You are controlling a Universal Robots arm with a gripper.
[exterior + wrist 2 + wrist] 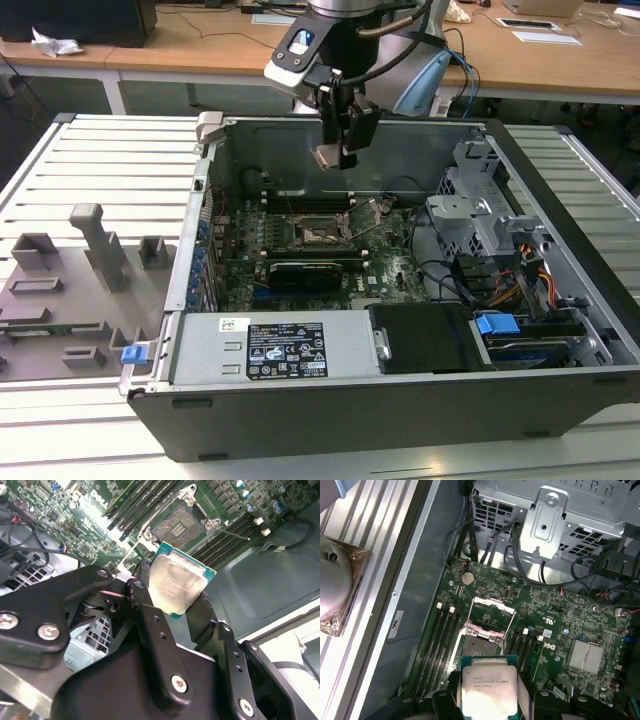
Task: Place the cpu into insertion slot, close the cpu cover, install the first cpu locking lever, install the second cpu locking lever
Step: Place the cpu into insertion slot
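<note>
My gripper point(338, 150) hangs above the open computer case, shut on the cpu point(328, 156), a small silvery-beige square chip. In both wrist views the cpu point(180, 582) point(487, 685) sits edge-clamped between the black fingers point(145, 605). Below it on the green motherboard lies the insertion slot point(322, 232) point(178, 526), a dark square with a metal rim and nothing in it. The cpu cover point(492, 614), a thin metal frame, stands flipped open beside the slot point(479, 647). A thin locking lever point(235, 534) sticks out loose from the socket.
Long memory slots point(442, 640) flank the socket. A black card point(305, 272) lies just in front of it. A metal drive cage point(480, 220) with cables fills the case's right in the exterior view, and the power supply point(270, 350) lies at the front. Grey fixtures point(70, 290) stand outside, left.
</note>
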